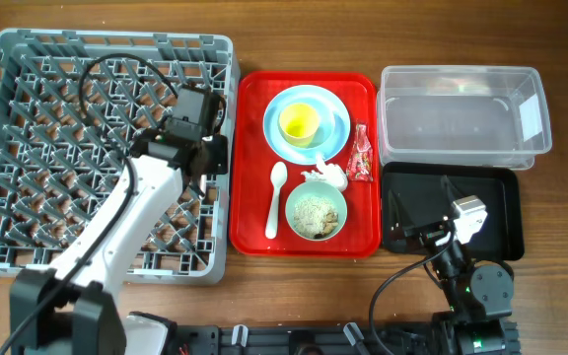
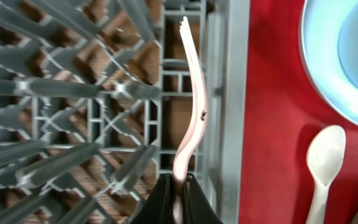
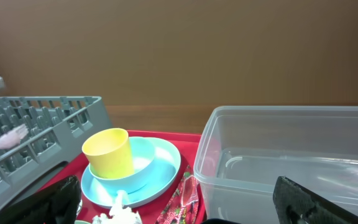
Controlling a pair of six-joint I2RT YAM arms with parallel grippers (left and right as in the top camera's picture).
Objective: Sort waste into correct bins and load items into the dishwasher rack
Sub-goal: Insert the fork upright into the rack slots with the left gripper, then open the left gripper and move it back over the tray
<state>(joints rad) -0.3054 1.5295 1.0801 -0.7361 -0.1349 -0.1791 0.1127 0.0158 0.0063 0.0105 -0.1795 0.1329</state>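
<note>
Your left gripper (image 2: 179,186) is closed on the handle end of the white fork (image 2: 194,106), its fingers pinching it from both sides. The fork points away from the wrist with its tines at the far end. It hangs over the dishwasher rack (image 2: 55,87), above the row of cells along the wall nearest the red tray (image 2: 272,124) (whether it touches the grid, you cannot tell from here).

On the red tray, the white spoon (image 2: 322,162) lies just beside the light blue plate (image 2: 328,74), and the yellow cup (image 3: 107,152) leans in a light blue bowl on that plate. Nearer you on the tray is the pale green bowl (image 1: 343,219), with the rice-like scraps (image 1: 312,207) inside it. The crumpled tissue (image 1: 328,175) rests at the bowl's far rim, between bowl and plate. The red wrapper (image 1: 362,153) lies along the tray's right edge.

Your right gripper (image 3: 185,202) is spread wide and holds nothing. It hovers above the black tray (image 1: 506,212), facing the red tray. The clear tub (image 1: 392,118) sits on the desk (image 1: 294,296) just behind the black tray, beside the red tray.
</note>
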